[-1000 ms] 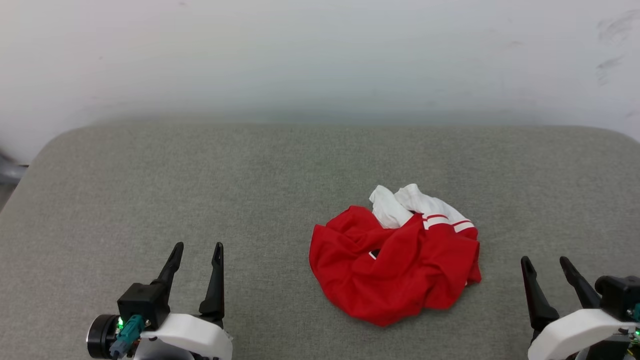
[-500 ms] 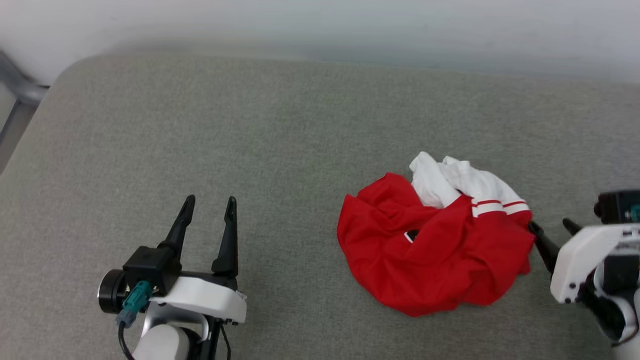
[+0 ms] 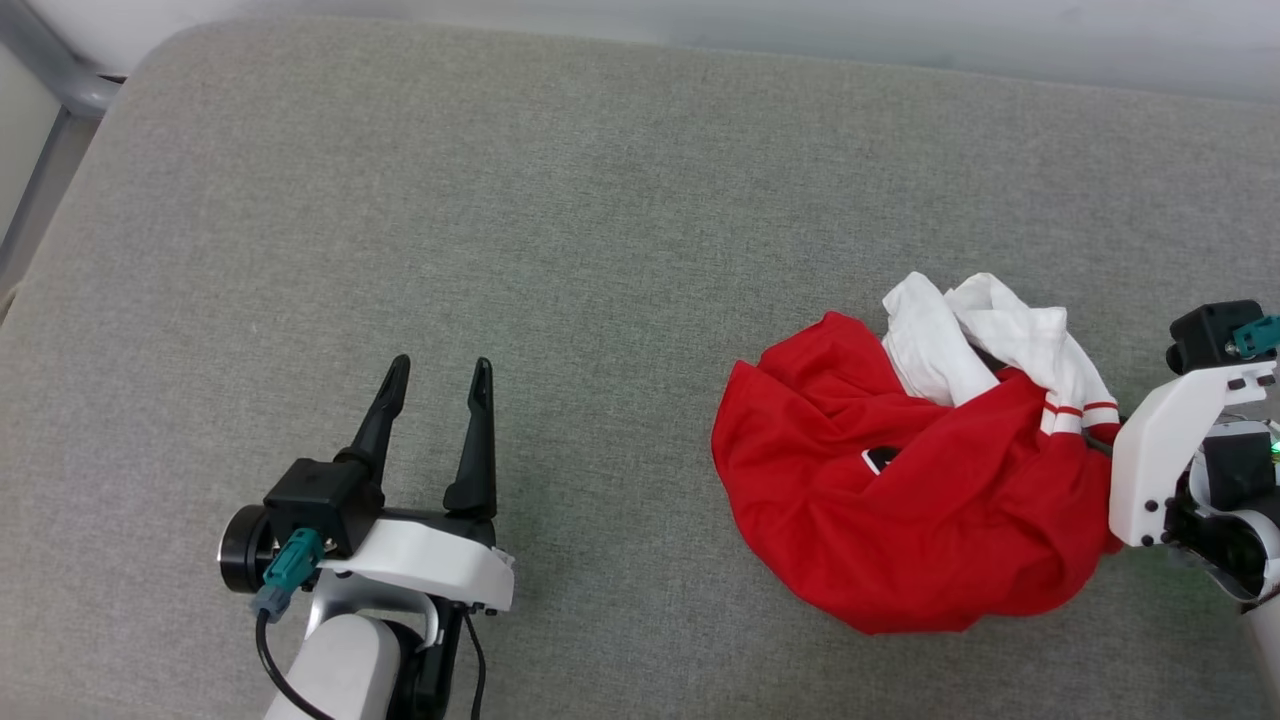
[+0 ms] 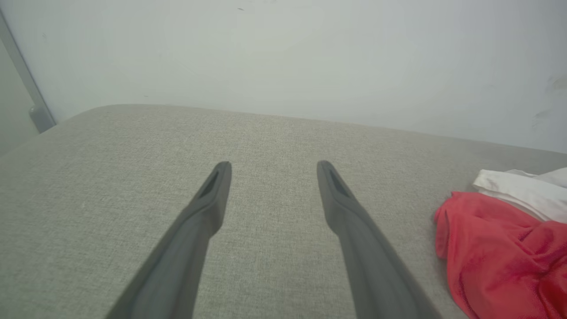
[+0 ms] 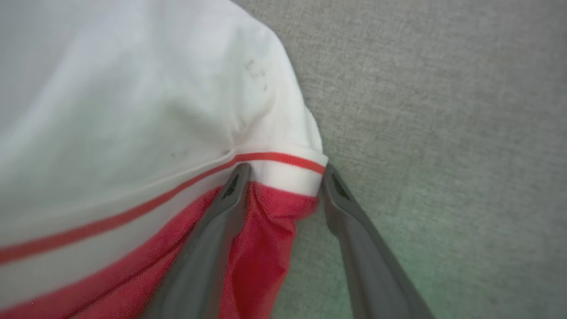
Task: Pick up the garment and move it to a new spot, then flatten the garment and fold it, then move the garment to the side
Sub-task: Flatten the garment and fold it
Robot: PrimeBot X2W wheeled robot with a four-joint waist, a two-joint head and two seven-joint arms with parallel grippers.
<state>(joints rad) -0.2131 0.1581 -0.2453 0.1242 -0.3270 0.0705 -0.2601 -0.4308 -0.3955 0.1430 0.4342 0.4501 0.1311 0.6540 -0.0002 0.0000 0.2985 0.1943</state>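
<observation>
The garment [image 3: 900, 520] lies crumpled in a heap on the right of the grey padded surface [image 3: 600, 200], red body below, white sleeves with red-white striped trim on top. My right gripper [image 3: 1108, 445] is tipped down at the heap's right edge. In the right wrist view its two fingers stand apart around the striped sleeve cuff [image 5: 283, 170], with red cloth between them [image 5: 284, 168]. My left gripper [image 3: 441, 362] rests open and empty over bare surface well left of the garment. In the left wrist view [image 4: 271, 164] the garment [image 4: 496, 248] shows at the far right.
A pale wall runs along the far edge of the surface. A grey metal frame [image 3: 50, 60] stands past the rounded far-left corner. Wide bare surface stretches between the left gripper and the garment.
The head camera has tipped down and turned, shifting the whole picture. My right gripper has gone from the lower right to the garment's right edge, its fingers now around the sleeve cuff. The left gripper stays open.
</observation>
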